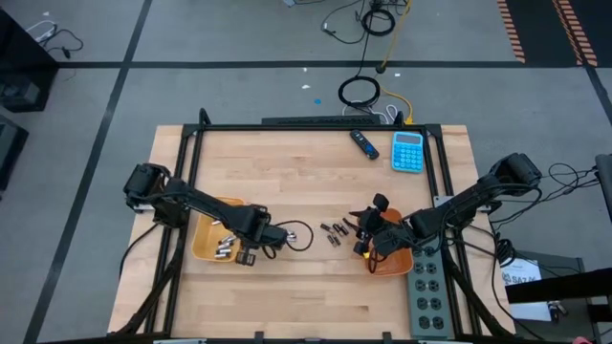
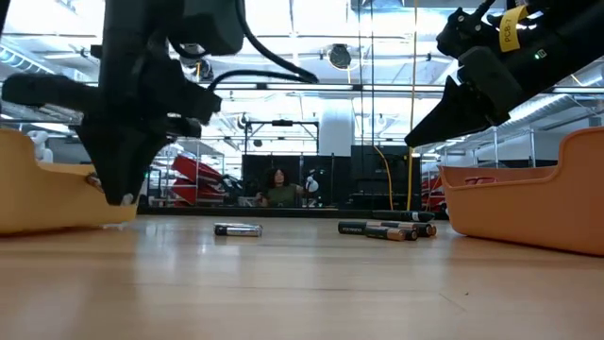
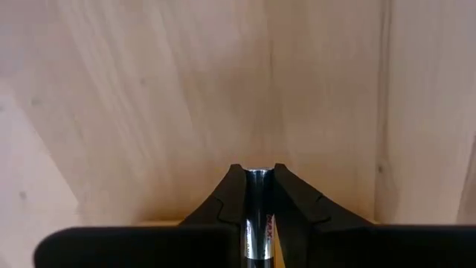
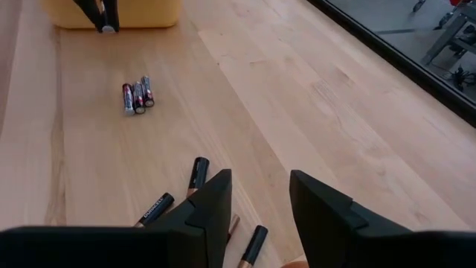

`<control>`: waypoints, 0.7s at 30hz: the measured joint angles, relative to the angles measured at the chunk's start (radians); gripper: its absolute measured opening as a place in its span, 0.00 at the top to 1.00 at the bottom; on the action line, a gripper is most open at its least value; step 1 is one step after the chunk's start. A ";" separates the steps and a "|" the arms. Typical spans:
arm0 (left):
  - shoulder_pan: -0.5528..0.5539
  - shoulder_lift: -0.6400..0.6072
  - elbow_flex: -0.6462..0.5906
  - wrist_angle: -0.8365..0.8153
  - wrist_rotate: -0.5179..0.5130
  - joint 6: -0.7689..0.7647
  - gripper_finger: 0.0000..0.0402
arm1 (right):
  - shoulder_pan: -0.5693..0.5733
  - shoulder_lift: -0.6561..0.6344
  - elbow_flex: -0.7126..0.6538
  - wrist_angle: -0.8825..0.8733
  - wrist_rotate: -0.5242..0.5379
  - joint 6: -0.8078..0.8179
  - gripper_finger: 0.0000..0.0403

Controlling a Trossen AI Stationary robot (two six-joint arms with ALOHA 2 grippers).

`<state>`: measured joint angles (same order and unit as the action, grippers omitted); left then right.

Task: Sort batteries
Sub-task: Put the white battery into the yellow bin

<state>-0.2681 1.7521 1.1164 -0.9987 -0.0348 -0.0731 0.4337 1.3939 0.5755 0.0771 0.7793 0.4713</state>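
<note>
My left gripper (image 1: 246, 255) (image 2: 125, 196) (image 3: 256, 186) stands at the right edge of the left orange tray (image 1: 203, 227) (image 2: 47, 194), shut on a shiny silver battery (image 3: 257, 212). More silver batteries (image 1: 225, 247) lie in that tray. My right gripper (image 1: 367, 239) (image 4: 259, 197) (image 2: 444, 127) hangs open above the table beside the right orange tray (image 1: 394, 264) (image 2: 528, 203). Dark batteries (image 4: 197, 172) (image 1: 331, 231) (image 2: 387, 229) lie flat on the wood near its fingers. A group of three batteries (image 4: 137, 97) lies farther toward the left tray. My left gripper pinches the silver battery between its two fingers, which point down from above. The battery runs along the fingers, and its end (image 3: 257, 176) shows just at their tips. It is lifted clear of the table.
A blue calculator (image 1: 407, 151) and a dark blue-tipped stick (image 1: 363, 143) lie near the table's far edge. A grey power strip (image 1: 428, 287) sits at the right near corner. Black frame rails (image 1: 186, 162) run along both sides. A person (image 2: 278, 192) is far behind the table.
</note>
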 joint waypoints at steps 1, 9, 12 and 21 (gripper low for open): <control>0.000 -0.010 0.000 -0.011 -0.001 -0.008 0.88 | 0.000 0.000 0.000 -0.001 0.000 0.000 0.68; 0.000 -0.117 0.001 -0.021 -0.026 -0.058 0.88 | 0.000 0.000 0.000 -0.003 0.000 0.005 0.68; 0.004 -0.146 0.001 -0.090 -0.028 -0.118 0.88 | 0.000 0.000 0.000 -0.002 0.000 0.007 0.68; 0.029 -0.170 -0.104 -0.170 -0.122 -0.278 0.82 | 0.003 0.000 0.000 -0.002 -0.021 0.009 0.68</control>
<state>-0.2387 1.5826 1.0122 -1.1691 -0.1573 -0.3511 0.4369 1.3941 0.5755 0.0749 0.7587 0.4798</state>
